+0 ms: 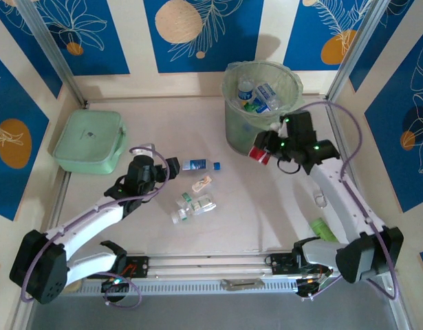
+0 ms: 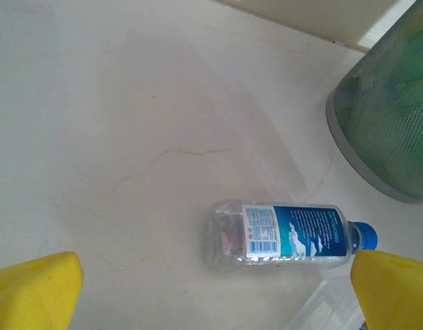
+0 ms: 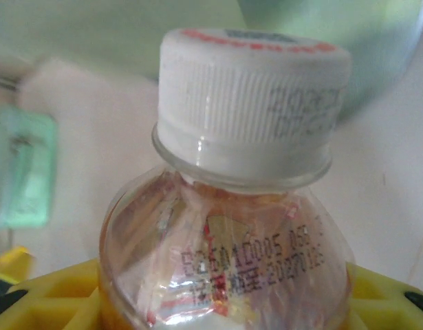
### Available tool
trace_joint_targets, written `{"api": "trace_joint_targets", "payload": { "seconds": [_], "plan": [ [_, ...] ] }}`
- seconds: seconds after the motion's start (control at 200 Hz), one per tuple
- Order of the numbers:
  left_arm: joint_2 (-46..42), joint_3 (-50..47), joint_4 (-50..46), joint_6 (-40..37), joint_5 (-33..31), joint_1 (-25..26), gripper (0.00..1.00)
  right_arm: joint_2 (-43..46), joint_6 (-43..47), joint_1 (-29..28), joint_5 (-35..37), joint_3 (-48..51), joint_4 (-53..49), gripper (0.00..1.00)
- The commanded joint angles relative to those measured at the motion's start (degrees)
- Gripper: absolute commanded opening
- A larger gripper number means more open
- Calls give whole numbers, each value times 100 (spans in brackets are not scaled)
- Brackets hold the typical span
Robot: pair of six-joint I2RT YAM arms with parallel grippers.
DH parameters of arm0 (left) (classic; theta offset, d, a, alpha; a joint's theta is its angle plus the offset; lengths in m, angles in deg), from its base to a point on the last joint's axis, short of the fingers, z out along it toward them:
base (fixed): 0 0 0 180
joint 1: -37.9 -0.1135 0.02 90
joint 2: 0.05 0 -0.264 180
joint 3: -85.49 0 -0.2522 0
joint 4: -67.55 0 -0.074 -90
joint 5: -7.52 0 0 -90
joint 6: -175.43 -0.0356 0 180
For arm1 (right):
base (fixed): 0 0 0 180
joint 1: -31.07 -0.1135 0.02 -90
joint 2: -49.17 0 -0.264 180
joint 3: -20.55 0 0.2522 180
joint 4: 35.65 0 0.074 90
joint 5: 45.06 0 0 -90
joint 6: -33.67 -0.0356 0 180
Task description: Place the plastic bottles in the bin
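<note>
A clear bottle with a blue label and blue cap (image 2: pixel 287 234) lies on its side on the table, just ahead of my open left gripper (image 2: pixel 214 302), whose yellow fingers (image 2: pixel 32 289) are apart from it. From above, that bottle (image 1: pixel 197 165) lies just right of the left gripper (image 1: pixel 170 168). My right gripper (image 3: pixel 225 309) is shut on a red-orange bottle with a white cap (image 3: pixel 225 240). In the top view this gripper (image 1: pixel 266 148) holds the red bottle (image 1: pixel 258 155) beside the bin's near wall. The bin (image 1: pixel 261 103), lined in pale green, holds several bottles.
Several more bottles lie in a loose group (image 1: pixel 194 203) at the table's middle. A green bottle (image 1: pixel 323 229) lies by the right arm's base. A flat mint-green case (image 1: pixel 91 141) sits at the back left. The bin's mesh wall (image 2: pixel 386 130) stands right of the left gripper.
</note>
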Motion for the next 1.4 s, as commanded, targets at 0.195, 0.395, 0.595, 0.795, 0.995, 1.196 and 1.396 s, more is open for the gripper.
{"api": "trace_joint_targets", "payload": {
  "seconds": [0.195, 0.395, 0.595, 0.795, 0.995, 1.196, 1.396],
  "plan": [
    [536, 101, 707, 412, 754, -73, 99, 162, 691, 370, -107, -906, 1463, 48],
    [749, 260, 864, 377, 1276, -67, 99, -649, 731, 728, -282, -1645, 1901, 48],
    [532, 46, 905, 375, 1352, -65, 100, -1807, 675, 953, -402, -2780, 1756, 48],
    [293, -84, 697, 301, 1331, -65, 99, -2921, 349, 975, -583, -3819, 1169, 48],
    [104, -153, 564, 220, 1252, -69, 99, -3410, 76, 930, -690, -4058, 1114, 49],
    [46, -158, 503, 212, 1290, -64, 100, -3775, -232, 930, -888, -4242, 950, 50],
    [-66, -112, 301, 149, 1289, -64, 100, -3907, -431, 925, -961, -4401, 866, 66]
  ]
}}
